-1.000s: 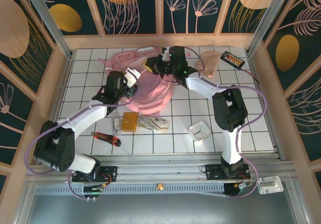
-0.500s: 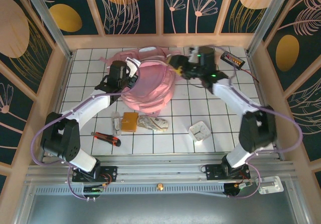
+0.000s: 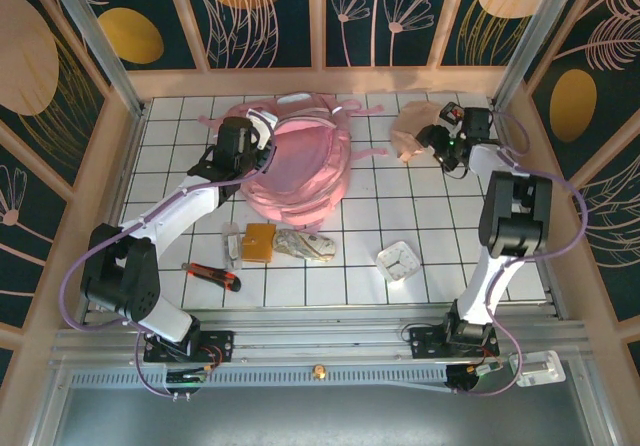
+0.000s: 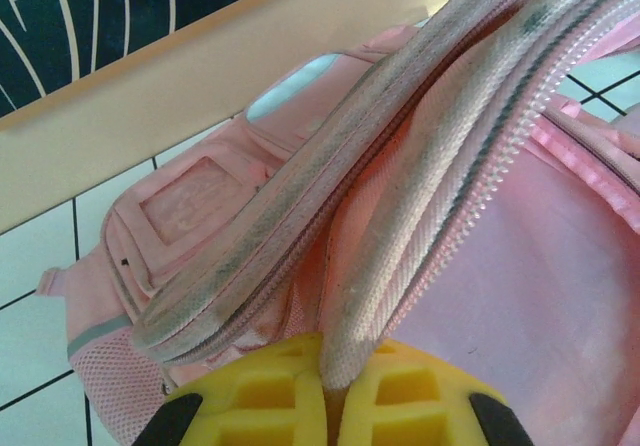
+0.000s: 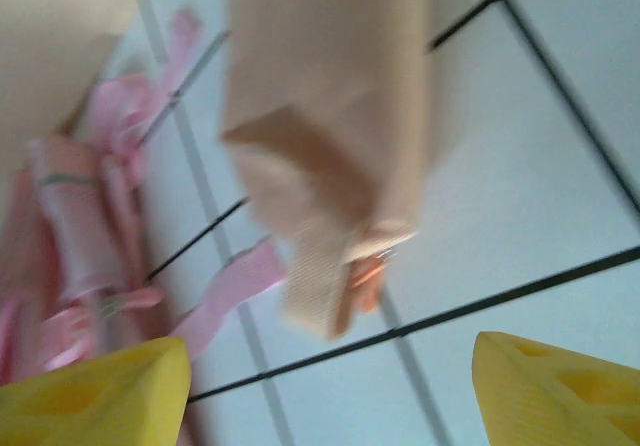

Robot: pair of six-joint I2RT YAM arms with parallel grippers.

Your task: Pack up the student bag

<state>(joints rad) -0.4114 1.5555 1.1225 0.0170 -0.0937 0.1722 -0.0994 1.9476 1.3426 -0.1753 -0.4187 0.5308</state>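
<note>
Closest to the arm bases, on the white tiled table [image 3: 390, 206], a red and black cutter [image 3: 212, 277] lies toward the left. Just beyond it a small white packet [image 3: 232, 249], an orange square pad [image 3: 259, 242] and a crumpled wrapped bundle [image 3: 305, 245] lie in a row, close together, while a white square object [image 3: 399, 261] lies apart to their right. Farther back, left of the middle, the student bag [image 3: 305, 166] lies on the tiles, pink and rounded, with its straps [image 3: 375, 153] trailing toward the right and the far wall. The left gripper [image 3: 262, 138] sits at the bag's left edge, and the left wrist view shows its yellow fingers [image 4: 250, 391] pressed together on a fold of the zipper band [image 4: 400, 216], which rises from between them; beside that band lie pink inner fabric and a front pocket [image 4: 190, 201] with a pale blue window above it. Toward the far right corner, a beige pouch [image 3: 408, 134] lies on the tiles, well apart from the bag. The right gripper [image 3: 437, 141] is just beside the pouch on its right side, and in the right wrist view its fingers [image 5: 95, 391] stand wide apart with nothing between them, the blurred pouch [image 5: 340, 146] ahead of them and pink straps [image 5: 235, 276] off to the left. Whether those fingers touch the pouch cannot be told.
</note>
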